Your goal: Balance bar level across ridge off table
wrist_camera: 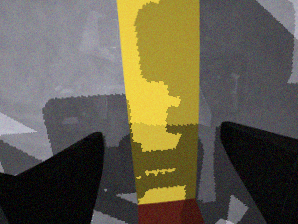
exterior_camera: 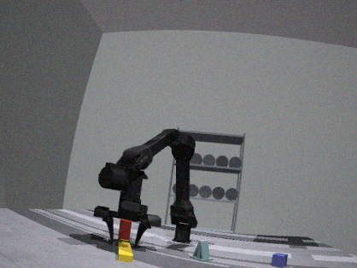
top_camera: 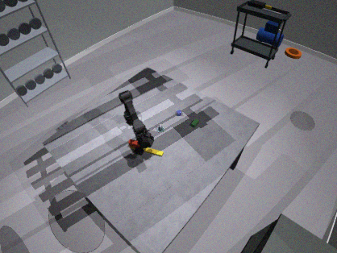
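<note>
The yellow bar [top_camera: 155, 151] [exterior_camera: 125, 252] [wrist_camera: 162, 60] lies on the table with a red block [top_camera: 133, 143] [exterior_camera: 125, 230] [wrist_camera: 169, 214] at one end. In the wrist view the bar runs from the top edge down to the red block at the bottom. My gripper [exterior_camera: 124, 244] [wrist_camera: 163, 135] is open and low over the bar, one finger on each side near the red end, with gaps on both sides. The small teal ridge [top_camera: 160, 129] [exterior_camera: 201, 251] stands apart from the bar, to the gripper's right in the exterior view, with nothing on it.
A blue cube [top_camera: 179, 113] [exterior_camera: 279, 259] lies beyond the ridge. A green block [top_camera: 194, 122] lies right of the ridge in the top view. The table [top_camera: 181, 189] has its edge at the right. A shelf rack and a black cart stand away from the table.
</note>
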`<state>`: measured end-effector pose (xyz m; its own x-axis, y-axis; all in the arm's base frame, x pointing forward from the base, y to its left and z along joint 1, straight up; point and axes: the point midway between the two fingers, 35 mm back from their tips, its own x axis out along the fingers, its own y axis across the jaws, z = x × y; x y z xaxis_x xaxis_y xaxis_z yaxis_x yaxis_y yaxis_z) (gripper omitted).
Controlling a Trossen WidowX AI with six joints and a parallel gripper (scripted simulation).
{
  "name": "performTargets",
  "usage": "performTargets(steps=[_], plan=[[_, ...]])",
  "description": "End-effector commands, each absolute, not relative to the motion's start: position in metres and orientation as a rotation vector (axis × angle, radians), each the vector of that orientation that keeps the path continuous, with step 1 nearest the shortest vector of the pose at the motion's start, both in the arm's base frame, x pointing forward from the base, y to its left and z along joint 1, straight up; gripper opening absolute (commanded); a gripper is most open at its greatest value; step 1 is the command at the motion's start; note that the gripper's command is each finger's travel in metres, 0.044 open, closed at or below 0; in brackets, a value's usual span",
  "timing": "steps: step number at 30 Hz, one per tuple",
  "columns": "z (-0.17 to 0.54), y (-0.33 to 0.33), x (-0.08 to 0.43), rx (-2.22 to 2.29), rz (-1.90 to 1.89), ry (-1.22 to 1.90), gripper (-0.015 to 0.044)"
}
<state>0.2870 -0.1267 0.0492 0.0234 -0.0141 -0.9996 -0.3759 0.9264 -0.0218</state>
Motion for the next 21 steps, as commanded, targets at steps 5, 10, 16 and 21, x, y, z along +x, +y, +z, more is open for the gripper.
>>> performTargets(steps=[5, 10, 16, 21], plan=[[0.048, -0.1263, 0.2873, -0.319, 0.294, 1.526, 0.0315], [0.0485, -0.1266, 0.2869, -0.316, 0.288, 1.529, 0.0236], [0.0485, -0.1266, 0.2869, -0.316, 0.288, 1.529, 0.0118], [0.0485, -0.1266, 0.2869, -0.316, 0.288, 1.529, 0.0085]])
